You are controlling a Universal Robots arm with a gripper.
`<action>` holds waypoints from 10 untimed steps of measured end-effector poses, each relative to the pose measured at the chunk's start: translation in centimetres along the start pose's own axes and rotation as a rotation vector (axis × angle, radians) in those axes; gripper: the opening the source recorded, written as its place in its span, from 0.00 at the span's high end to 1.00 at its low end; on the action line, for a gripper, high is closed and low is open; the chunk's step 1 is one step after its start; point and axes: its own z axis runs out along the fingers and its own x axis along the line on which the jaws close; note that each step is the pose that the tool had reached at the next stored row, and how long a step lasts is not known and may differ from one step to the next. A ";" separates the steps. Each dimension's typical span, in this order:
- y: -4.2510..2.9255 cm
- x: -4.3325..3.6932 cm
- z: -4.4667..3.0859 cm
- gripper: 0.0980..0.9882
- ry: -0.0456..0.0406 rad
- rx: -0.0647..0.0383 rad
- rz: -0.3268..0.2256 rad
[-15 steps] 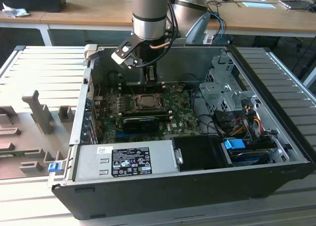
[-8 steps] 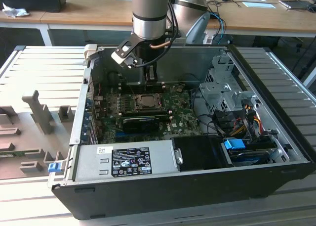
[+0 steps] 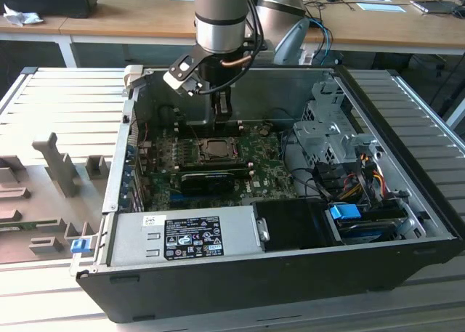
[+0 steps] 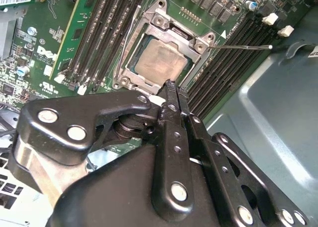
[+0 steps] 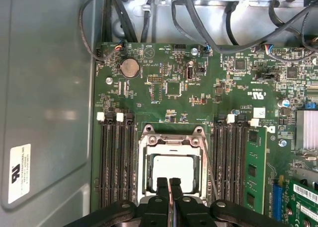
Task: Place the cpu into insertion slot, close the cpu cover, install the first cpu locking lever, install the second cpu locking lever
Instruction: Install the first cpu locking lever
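Exterior view: black card (image 3: 207,179) beside cpu (image 3: 216,149)

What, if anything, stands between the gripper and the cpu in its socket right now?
Only the cpu cover, which lies down around the edges of the cpu; its open middle leaves the metal top bare. The gripper, fingers shut, is at the socket's edge, with nothing else visible between.

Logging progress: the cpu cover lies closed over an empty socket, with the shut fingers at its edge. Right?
No, the socket is not empty: the first wrist view shows the cpu seated under the closed cpu cover, shut fingers at its edge.
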 end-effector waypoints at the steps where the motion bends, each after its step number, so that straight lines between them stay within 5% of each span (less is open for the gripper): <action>1: 0.00 0.00 -0.13 0.93 0.0000 0.000 0.000; 6: 0.02 0.02 -0.62 0.93 0.0004 0.000 -0.008; 10: 0.02 0.02 -0.63 0.93 0.0033 0.002 -0.092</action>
